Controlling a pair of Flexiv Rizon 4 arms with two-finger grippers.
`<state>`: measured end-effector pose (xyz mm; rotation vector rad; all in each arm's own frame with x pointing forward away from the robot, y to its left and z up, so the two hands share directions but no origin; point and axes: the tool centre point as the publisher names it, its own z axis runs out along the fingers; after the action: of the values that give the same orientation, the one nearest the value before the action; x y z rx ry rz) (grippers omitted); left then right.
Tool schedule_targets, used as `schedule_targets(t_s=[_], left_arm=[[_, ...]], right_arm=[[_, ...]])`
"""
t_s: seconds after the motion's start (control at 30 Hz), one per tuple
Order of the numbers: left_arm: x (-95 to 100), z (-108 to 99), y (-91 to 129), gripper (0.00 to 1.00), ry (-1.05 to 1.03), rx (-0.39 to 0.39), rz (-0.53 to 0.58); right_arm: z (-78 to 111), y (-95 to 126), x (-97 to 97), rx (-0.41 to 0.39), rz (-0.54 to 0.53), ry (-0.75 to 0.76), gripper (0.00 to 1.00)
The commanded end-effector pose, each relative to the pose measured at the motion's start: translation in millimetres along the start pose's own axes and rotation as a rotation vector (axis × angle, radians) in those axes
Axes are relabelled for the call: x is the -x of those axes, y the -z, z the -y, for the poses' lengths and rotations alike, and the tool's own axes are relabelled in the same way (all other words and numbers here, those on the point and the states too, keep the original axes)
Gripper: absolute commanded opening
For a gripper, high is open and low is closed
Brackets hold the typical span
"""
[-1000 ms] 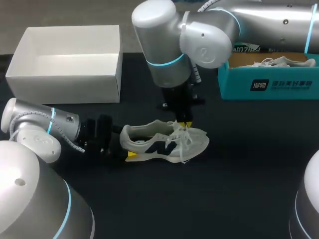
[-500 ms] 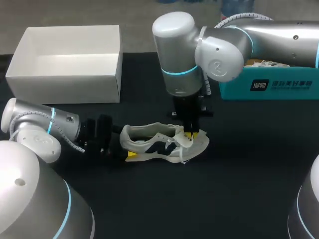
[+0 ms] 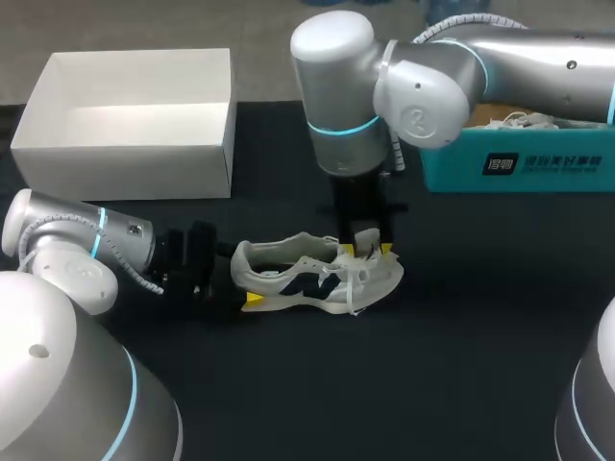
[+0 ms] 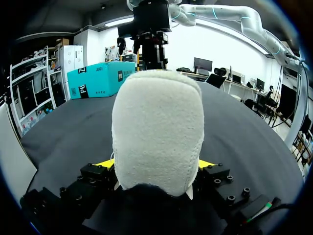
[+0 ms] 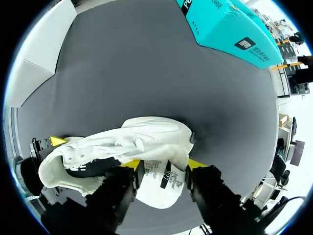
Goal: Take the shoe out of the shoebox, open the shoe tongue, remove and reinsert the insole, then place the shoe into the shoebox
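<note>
Right claw (image 5: 162, 166): opening around the tongue (image 5: 164, 183), one yellow-tipped finger set at each side of it, and the tongue is raised above the opening of the shoe (image 3: 307, 279). The right arm is brought in from the right edge of the worktop (image 3: 432, 365) and carried past the middle, the claw pointing straight down over the forepart of the shoe. Left claw (image 4: 155, 164): clenched on the heel (image 4: 156, 132), which is gripped from both sides low down, the yellow tips showing just beside the sole. The left arm is laid low along the worktop from the left edge. Shoe: white, with a dark side marking and loose laces; stood upright on its sole about the middle of the worktop, heel toward the left edge, toe toward the right edge, outside both boxes. White box (image 3: 125, 163): open-topped, set at the far left corner, well apart from the shoe. Teal shoebox (image 3: 538, 168): set at the far right edge, partly covered by the right arm; a second pale shoe (image 3: 538, 120) is seen inside it. Worktop: dark-surfaced.
</note>
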<state>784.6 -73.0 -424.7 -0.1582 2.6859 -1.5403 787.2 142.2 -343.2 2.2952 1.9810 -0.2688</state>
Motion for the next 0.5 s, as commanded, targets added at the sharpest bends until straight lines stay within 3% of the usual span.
schedule_targets(t_s=[0.03,0.33,0.5], left_arm=[[0.7,-0.9,-0.8,0.0,0.0,0.003,0.0],[0.7,-0.9,-0.8,0.0,0.0,0.003,0.0],[0.7,-0.9,-0.8,0.0,0.0,0.003,0.0]], right_arm=[[-2.0,24.0,-7.0,0.045,0.028,0.022,1.0],[-8.8,61.7,-10.9,0.142,0.06,0.106,1.0],[-18.3,83.5,-21.3,0.266,-0.001,0.379,1.0]])
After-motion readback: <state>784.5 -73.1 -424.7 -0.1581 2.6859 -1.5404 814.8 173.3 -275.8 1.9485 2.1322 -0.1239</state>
